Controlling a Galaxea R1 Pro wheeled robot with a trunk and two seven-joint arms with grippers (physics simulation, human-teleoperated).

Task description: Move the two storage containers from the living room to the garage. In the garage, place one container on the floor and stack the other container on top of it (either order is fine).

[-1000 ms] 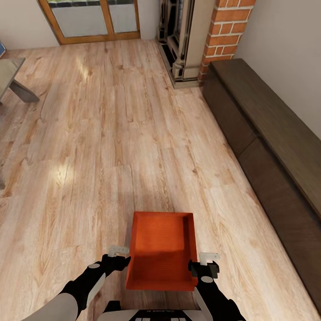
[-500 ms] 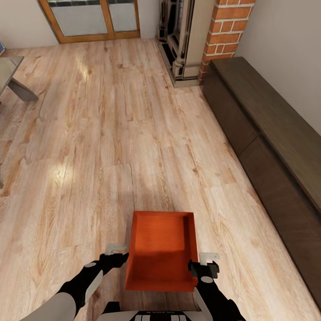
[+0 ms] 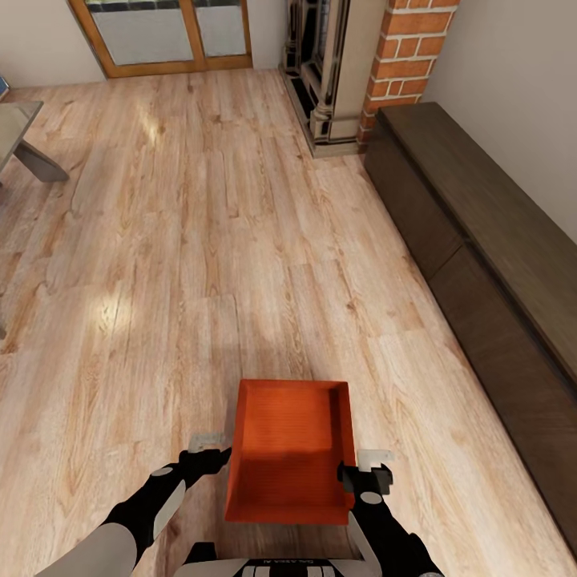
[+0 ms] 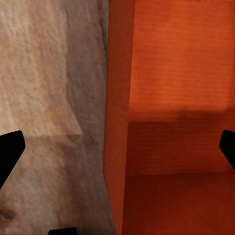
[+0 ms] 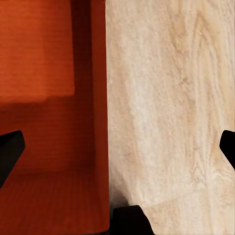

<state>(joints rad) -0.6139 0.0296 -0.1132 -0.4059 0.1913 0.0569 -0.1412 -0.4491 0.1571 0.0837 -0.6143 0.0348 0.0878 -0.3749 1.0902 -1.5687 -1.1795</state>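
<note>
One orange-red storage container lies on the light wood-plank floor just in front of my base, its long side pointing away from me. My left gripper is at its left wall and my right gripper at its right wall. In the left wrist view the left gripper is open, its dark fingers wide apart astride the container's wall. The right wrist view shows the right gripper open in the same way over the container's other wall. The second container is out of view.
A long dark low cabinet runs along the right wall. A brick fireplace stands at the back, with a wood-framed glass door to its left. A grey table's corner shows at the far left. Wood floor stretches ahead.
My left gripper has shifted slightly forward along the container's left wall. The container and the right gripper have hardly moved.
</note>
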